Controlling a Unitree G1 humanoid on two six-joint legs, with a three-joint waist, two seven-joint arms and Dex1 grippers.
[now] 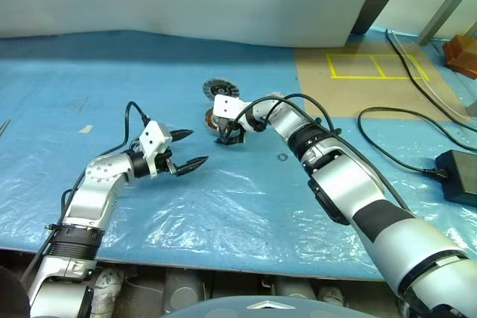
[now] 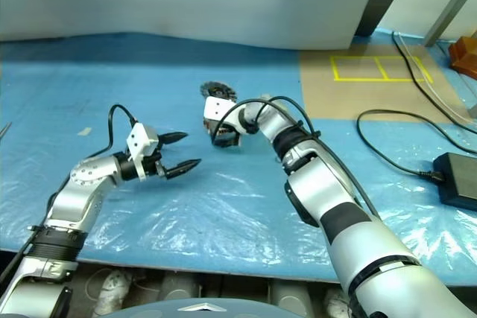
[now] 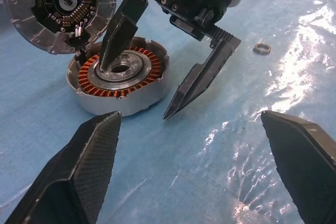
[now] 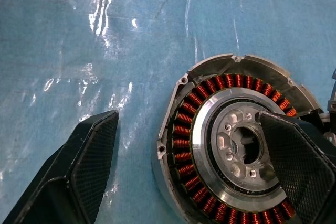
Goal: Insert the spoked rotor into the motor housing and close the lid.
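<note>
The motor housing [image 3: 118, 80], a round silver case with copper windings, lies on the blue sheet. The lid [image 3: 58, 11] stands tilted just behind it, its finned face with a dark centre showing. My right gripper [image 3: 136, 92] is open over the housing. One of its fingers [image 3: 118, 35] points into the housing's silver centre, the other [image 3: 202, 85] reaches down outside the wall. My left gripper [image 1: 195, 147] hangs open and empty a short way to the left, pointing at the housing. The spoked rotor is hidden or out of view.
A small metal ring [image 1: 282, 157] lies on the sheet right of the housing. A black power brick [image 1: 456, 173] and its cables [image 1: 387, 135] sit at the right. A brown board with yellow tape squares [image 1: 373, 65] lies at the back right.
</note>
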